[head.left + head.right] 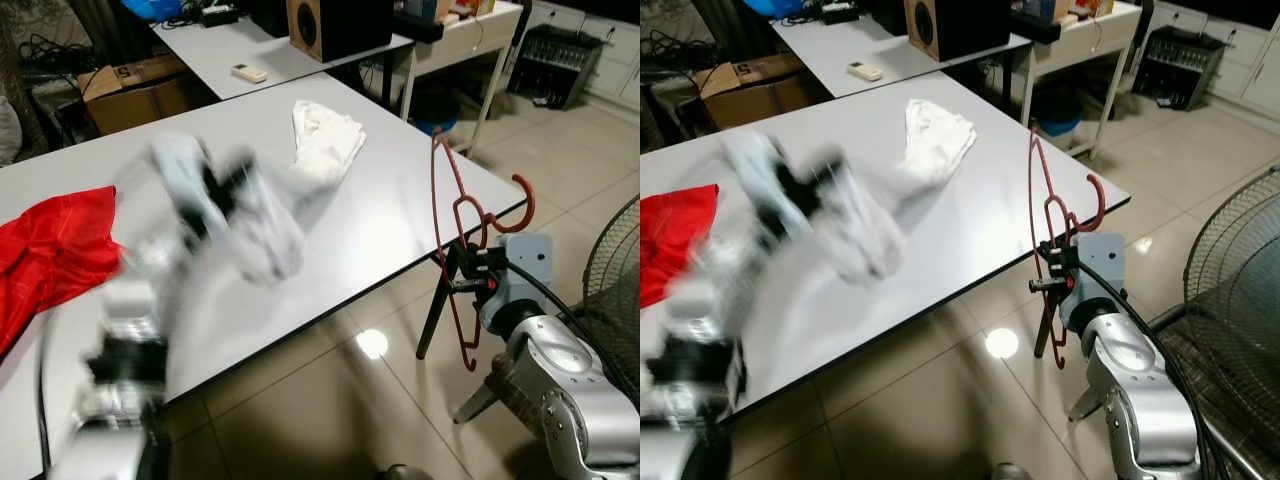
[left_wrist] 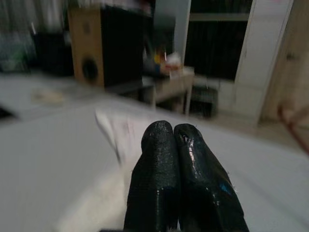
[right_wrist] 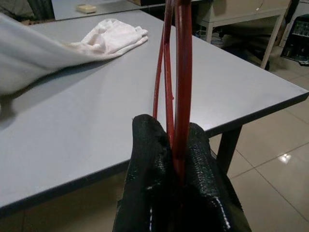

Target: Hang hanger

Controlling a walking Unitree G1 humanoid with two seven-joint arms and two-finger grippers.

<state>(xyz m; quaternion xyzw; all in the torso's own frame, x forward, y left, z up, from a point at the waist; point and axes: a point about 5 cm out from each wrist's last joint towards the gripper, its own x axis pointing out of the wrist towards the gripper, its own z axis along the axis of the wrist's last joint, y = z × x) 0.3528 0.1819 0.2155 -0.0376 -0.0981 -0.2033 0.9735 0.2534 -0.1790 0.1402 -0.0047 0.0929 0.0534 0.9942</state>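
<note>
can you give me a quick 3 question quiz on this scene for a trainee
1. True or false: the right pincer is shut on the red hanger.
2. What lies at the table's left edge? A) red cloth B) blue towel C) green bag
3. Fill in: the white cloth lies on the ____.

Key
1. True.
2. A, the red cloth.
3. Table.
</note>
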